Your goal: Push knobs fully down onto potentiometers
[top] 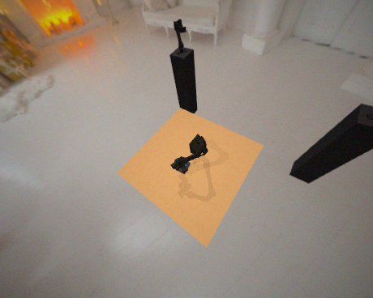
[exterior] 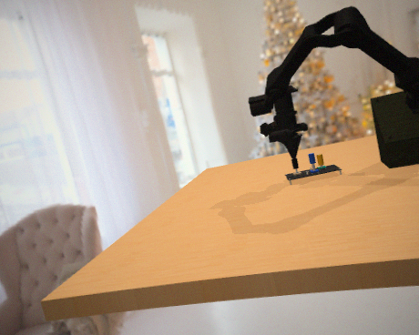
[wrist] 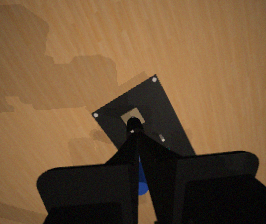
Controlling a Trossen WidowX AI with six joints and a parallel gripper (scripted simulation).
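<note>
The dark circuit board (exterior: 331,170) (wrist: 156,102) stands on short legs on the table. A black knob (exterior: 294,164) (wrist: 134,124) stands over a beige potentiometer (wrist: 127,116) near one end, with a short light stretch visible beneath it. A blue knob (exterior: 311,158) (wrist: 143,188) stands above its blue base with shaft showing between. A yellow knob (exterior: 320,159) stands beside it, close above a teal base; it is hidden in the wrist view. My gripper (exterior: 295,157) (wrist: 136,136) is shut and empty, pointing down, its tips at the top of the black knob. Contact is hard to tell.
The wooden table (top: 162,178) (exterior: 205,255) carries the board and the arm's dark base block (top: 197,144) (exterior: 405,132). The blue and yellow knobs stand close together. Two black pillars (top: 184,78) (top: 336,143) stand beyond the table.
</note>
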